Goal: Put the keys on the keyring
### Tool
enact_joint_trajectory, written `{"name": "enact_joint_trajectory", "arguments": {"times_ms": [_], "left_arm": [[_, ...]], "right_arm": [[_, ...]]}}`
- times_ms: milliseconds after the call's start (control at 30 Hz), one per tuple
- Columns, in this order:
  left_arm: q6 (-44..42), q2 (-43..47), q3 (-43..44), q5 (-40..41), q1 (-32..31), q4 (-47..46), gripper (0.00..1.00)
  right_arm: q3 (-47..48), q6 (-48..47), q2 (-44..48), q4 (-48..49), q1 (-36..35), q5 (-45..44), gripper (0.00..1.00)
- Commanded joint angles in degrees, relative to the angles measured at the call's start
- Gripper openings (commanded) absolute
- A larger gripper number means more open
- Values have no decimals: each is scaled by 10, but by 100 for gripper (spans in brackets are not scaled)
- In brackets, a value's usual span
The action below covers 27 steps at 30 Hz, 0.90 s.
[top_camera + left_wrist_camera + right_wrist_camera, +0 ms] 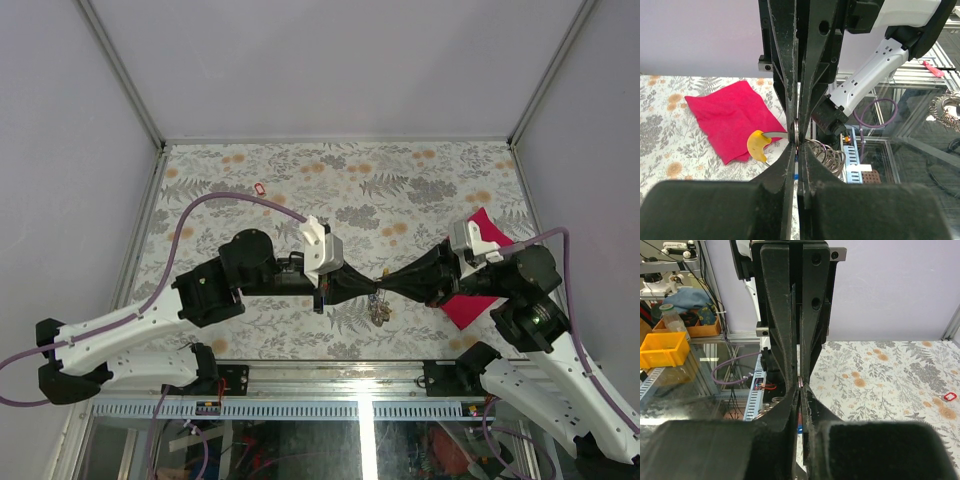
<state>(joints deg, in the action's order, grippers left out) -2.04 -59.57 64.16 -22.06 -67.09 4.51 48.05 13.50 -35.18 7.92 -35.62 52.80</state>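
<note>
left tool (370, 283) and right tool (390, 283) pinching shut on keyring (796, 132) mid-air, steadying it for threading yellow key (759, 145); red key (260, 188) lying apart on surface (430, 200)

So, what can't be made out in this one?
- Keyring: both wrist views, only a sliver shows between the shut fingers.
- Yellow key: left wrist view, its blade passes behind the fingers, so threaded or not is unclear.
- Black key: top view, the hanging bunch is too small to pick it out.
- Cloth: top view, right arm covers part.
</note>
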Motion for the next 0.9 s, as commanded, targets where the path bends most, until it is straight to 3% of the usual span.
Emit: {"name": "enact_joint_trajectory", "arguments": {"times_ms": [0,100,200,533,867], "left_arm": [[-3,-11,46,4,-1,12,0],[-12,-22,70,22,-1,68,0],[-35,-52,113,50,-2,158,0],[-105,-167,271,110,-3,424,0],[-136,-255,382,212,-31,584,0]], "right_arm": [[27,-27,2,-22,2,-17,13],[47,-63,8,-72,2,-34,26],[70,-101,11,-134,2,-49,31],[75,-188,-4,-282,2,-89,34],[30,-183,-10,-252,2,-83,34]]}}
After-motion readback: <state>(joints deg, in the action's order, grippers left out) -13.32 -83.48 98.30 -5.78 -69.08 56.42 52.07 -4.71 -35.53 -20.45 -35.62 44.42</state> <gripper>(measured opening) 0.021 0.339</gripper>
